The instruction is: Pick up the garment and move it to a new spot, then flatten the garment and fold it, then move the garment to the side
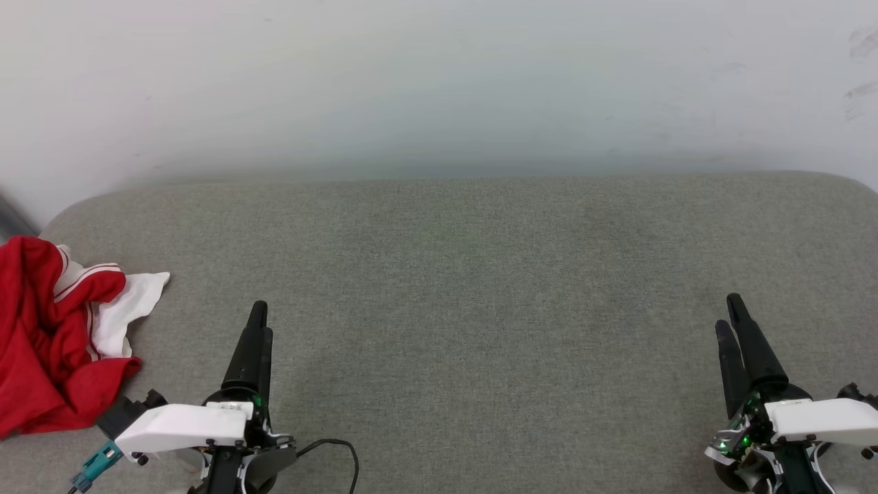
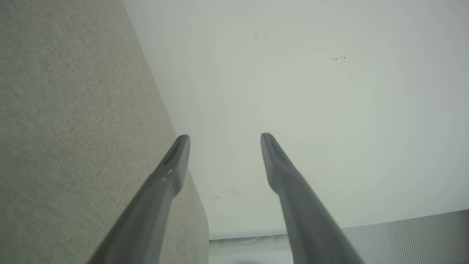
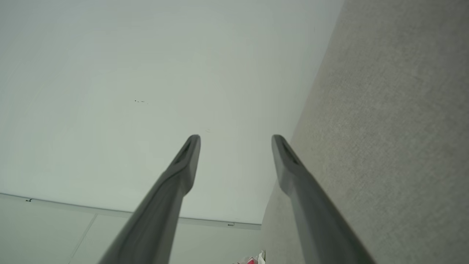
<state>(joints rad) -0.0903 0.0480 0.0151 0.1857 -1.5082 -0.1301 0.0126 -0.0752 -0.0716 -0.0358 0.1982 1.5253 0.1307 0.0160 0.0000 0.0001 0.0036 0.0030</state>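
**Near edge**
1. My L gripper (image 1: 260, 317), near edge of the worktop (image 1: 480, 288), left part. Fingers point to the far edge. In the wrist view they stand apart (image 2: 225, 136) w/ nothing betw. them: open, empty.
2. My R gripper (image 1: 727, 311), near edge, right part, well apart from the L. Fingers parted in its wrist view too (image 3: 236, 137), holding nothing.
3. Black cable (image 1: 336, 453), looped on the worktop just beside my L wrist.

**Left edge**
4. Garment (image 1: 48, 336), red shirt in a crumpled heap at the left edge.
   - It runs out of the head view's left side.
   - A white sleeve end and red/white striped trim show on top. No lettering visible.
   - It lies just beside my L wrist housing, apart from the fingers.
   - A small red/white scrap at the bottom of the R wrist view (image 3: 252, 260) is prob. the same item.

**Far**
5. Worktop: grey fabric cover, rounded far corners.
6. Wall (image 1: 439, 82), pale, directly behind the far edge.

**Status (my est.)**
- Done: nothing. Garment not gripped, not flat, not folded.
- Left: pick up and move, flatten, fold, move aside, i.e. all steps.
- L gripper is the closer one for a first grab.
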